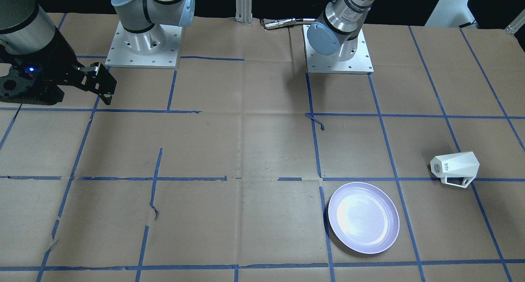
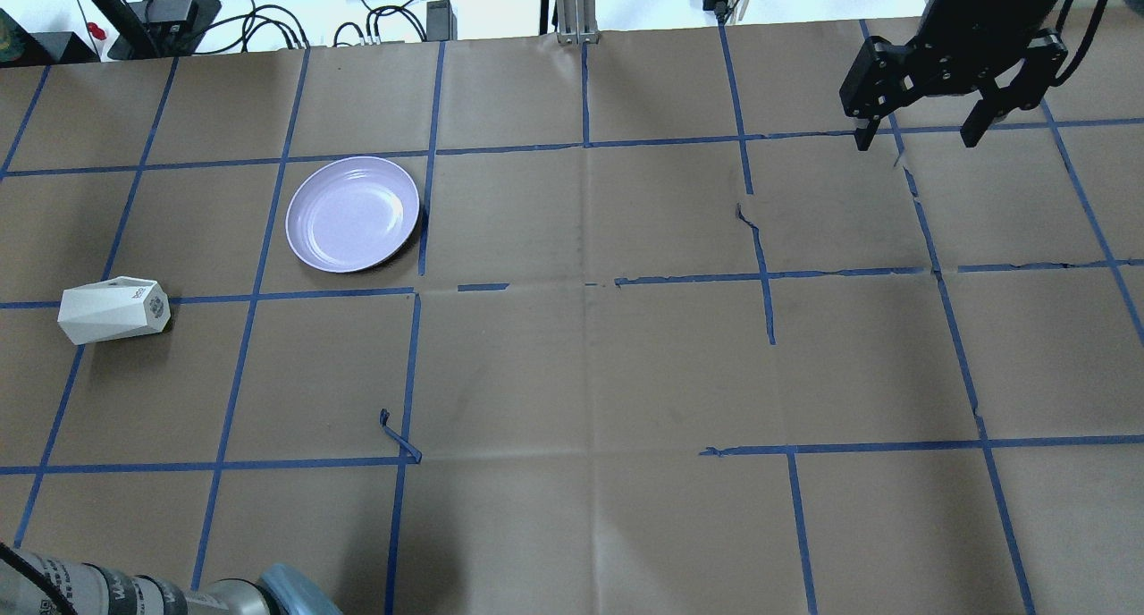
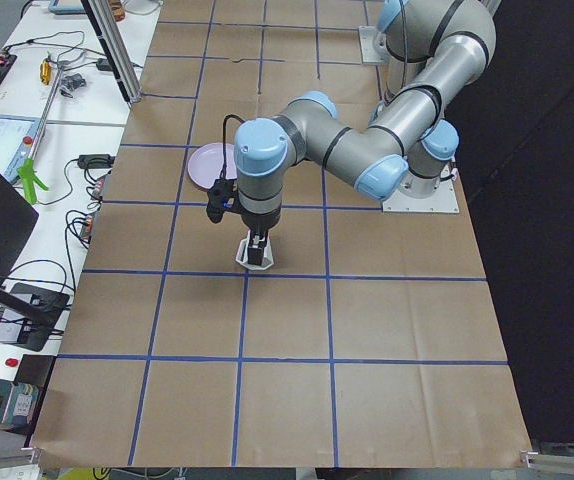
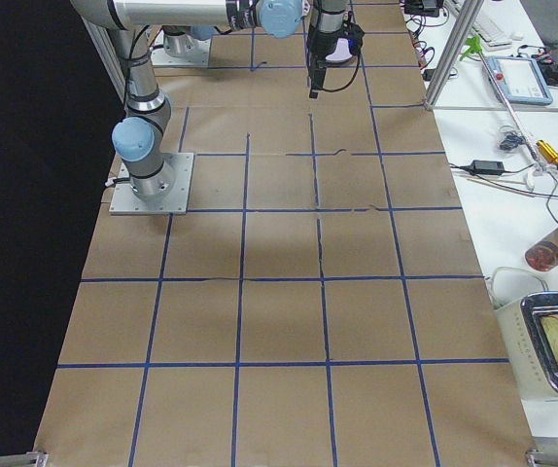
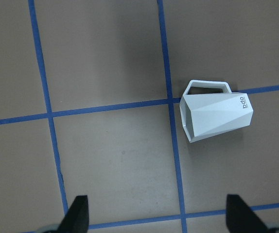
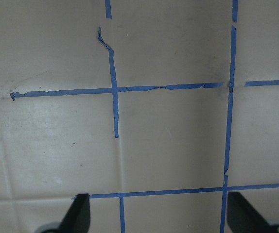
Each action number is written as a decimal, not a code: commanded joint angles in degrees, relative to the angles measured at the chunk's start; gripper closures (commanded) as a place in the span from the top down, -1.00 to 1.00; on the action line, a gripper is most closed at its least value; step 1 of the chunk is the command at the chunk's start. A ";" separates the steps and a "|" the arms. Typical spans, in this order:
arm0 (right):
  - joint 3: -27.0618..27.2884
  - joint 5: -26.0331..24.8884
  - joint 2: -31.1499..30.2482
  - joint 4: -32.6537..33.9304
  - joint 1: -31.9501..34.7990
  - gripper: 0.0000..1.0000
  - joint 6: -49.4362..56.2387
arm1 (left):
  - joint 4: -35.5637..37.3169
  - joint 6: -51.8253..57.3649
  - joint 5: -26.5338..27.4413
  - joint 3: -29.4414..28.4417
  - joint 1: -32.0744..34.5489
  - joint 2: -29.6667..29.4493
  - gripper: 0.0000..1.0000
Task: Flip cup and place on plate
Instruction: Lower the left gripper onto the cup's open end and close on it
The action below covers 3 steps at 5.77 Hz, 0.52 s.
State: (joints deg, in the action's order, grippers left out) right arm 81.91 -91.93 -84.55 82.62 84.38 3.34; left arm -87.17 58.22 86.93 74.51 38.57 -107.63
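The white faceted cup (image 1: 455, 169) lies on its side on the brown paper, with its lettered base turned toward the plate and its handle flat on the table. It also shows in the overhead view (image 2: 113, 309) and the left wrist view (image 5: 216, 116). The lavender plate (image 1: 363, 217) sits empty and apart from the cup, and shows in the overhead view (image 2: 353, 214). My left gripper (image 5: 159, 218) is open and empty, held above the table beside the cup. In the exterior left view the left gripper (image 3: 257, 243) partly hides the cup. My right gripper (image 2: 916, 139) is open and empty, far from both.
The table is covered in brown paper with a blue tape grid (image 2: 585, 284). The two arm bases (image 1: 338, 48) stand on metal plates at the robot's side. Cables and devices (image 2: 179, 12) lie beyond the far edge.
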 commanded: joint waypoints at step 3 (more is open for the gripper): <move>0.00 0.00 0.00 0.00 0.00 1.00 0.00 | -11.93 4.86 -18.69 -0.77 -8.75 -14.31 0.97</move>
State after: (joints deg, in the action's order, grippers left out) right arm 81.91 -91.93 -84.55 82.62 84.38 3.34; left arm -95.64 61.19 72.79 73.91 32.30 -117.49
